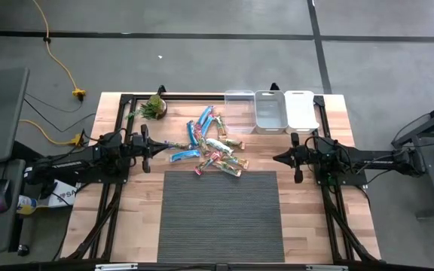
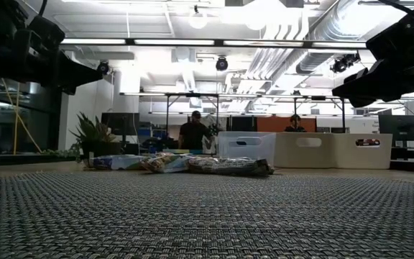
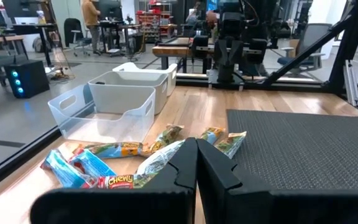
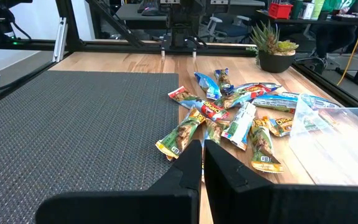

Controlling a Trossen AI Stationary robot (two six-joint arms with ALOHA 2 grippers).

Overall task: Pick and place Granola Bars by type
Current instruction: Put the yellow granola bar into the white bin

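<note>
While both arms wait at the sides of the high view, the left gripper (image 1: 157, 147) sits at centre left and the right gripper (image 1: 275, 158) at centre right, each pinched closed and empty. Between them, just above the dark woven mat (image 1: 219, 214), the Granola Bars (image 1: 213, 148) lie in a loose heap on the wooden tabletop (image 1: 111, 218). Three bins (image 1: 271, 111) line the tabletop's upper edge right of centre; a small potted plant (image 1: 154, 106) stands near the upper left corner. Bare mat fills the lower middle.

Seen low, the mat spans the whole lower half of the frame, the bars (image 2: 182, 164) a flat ridge at mid-frame, the bins (image 2: 304, 150) to their right.

From the left wrist, the closed fingers (image 3: 194, 174) point over the bars (image 3: 135, 158) at lower left; open mat lies at right.

From the right wrist, the shut fingers (image 4: 201, 165) face the heap (image 4: 229, 115) at centre right, with wide mat at left.
</note>
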